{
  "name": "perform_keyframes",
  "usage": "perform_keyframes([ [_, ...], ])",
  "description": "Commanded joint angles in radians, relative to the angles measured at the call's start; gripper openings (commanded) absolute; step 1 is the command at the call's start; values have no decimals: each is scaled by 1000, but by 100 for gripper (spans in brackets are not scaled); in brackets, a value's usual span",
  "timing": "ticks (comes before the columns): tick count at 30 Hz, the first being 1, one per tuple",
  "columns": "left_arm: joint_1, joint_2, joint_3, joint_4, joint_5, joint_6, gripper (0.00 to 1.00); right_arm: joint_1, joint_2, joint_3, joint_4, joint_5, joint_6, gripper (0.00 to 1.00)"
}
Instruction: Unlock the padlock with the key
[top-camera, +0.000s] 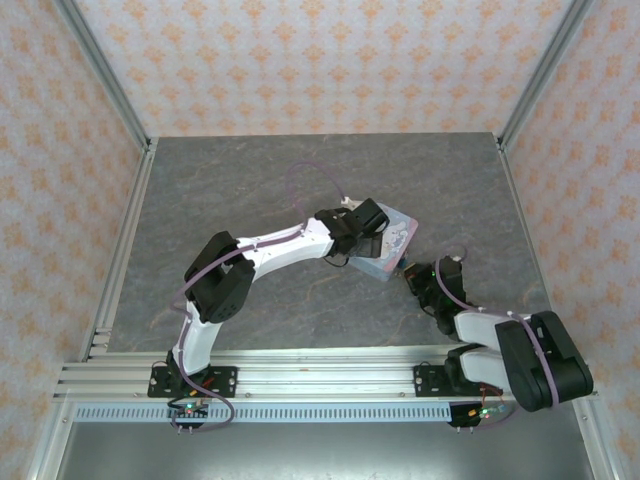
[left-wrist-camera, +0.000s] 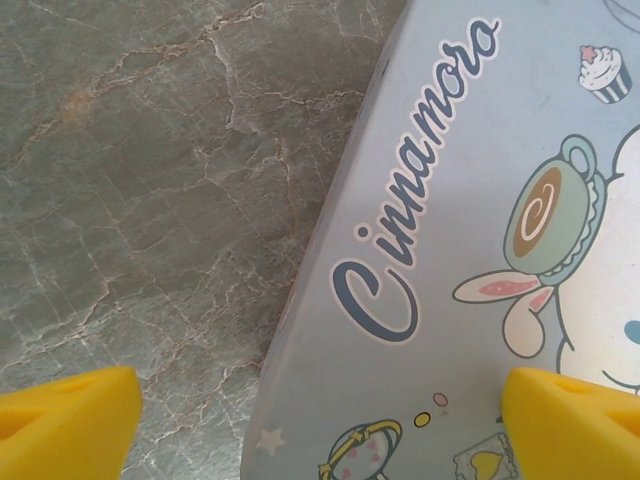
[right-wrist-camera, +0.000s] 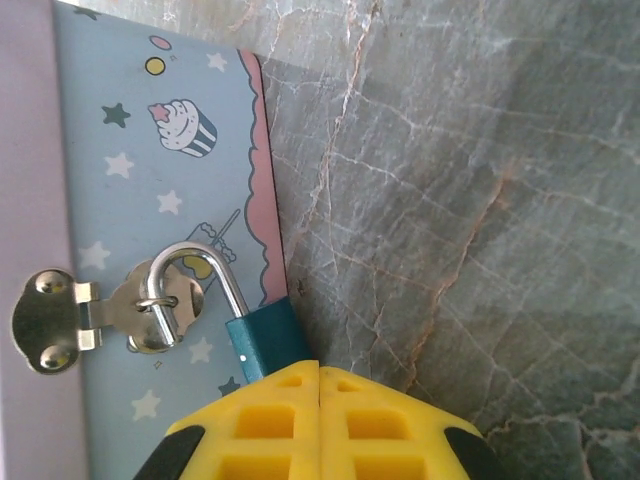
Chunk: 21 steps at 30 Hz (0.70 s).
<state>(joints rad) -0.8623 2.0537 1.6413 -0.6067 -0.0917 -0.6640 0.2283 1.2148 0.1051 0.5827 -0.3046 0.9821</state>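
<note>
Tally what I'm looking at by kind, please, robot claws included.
Grippers: 2, the left gripper and the right gripper
Tin: 1
Padlock: 1
Total: 4

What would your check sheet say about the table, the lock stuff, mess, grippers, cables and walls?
Surface: grey marbled table.
Job's things: teal padlock, shackle hooked through the hasp on the pastel tin.
Clutter: nothing seen.
Grippers: left gripper open, straddling the tin's edge; right gripper shut, covering the padlock's lower body.
Cables: purple cable looping over the table.
Surroundings: patterned walls, metal rail at the near edge.
</note>
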Motion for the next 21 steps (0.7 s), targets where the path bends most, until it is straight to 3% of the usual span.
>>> perform_keyframes([
  [1,-4,42,3,-94,-64,32,93,-2,0,36,-3,34,-19,0],
  [7,-2,39,-7,-91,-65,33,93,-20,-12,51,-2,35,-22,0],
  [11,-1,14,-19,-80,-57,36,93,-63,-111,30,-71,41,-23,1],
  [16,1,-42,-33,-71,-50,44,94,-98,-205,31,-157,-4,-53,28],
  [21,1,-98,-28,-67,4,47,94,-101,-164,48,-150,-94,-83,30],
])
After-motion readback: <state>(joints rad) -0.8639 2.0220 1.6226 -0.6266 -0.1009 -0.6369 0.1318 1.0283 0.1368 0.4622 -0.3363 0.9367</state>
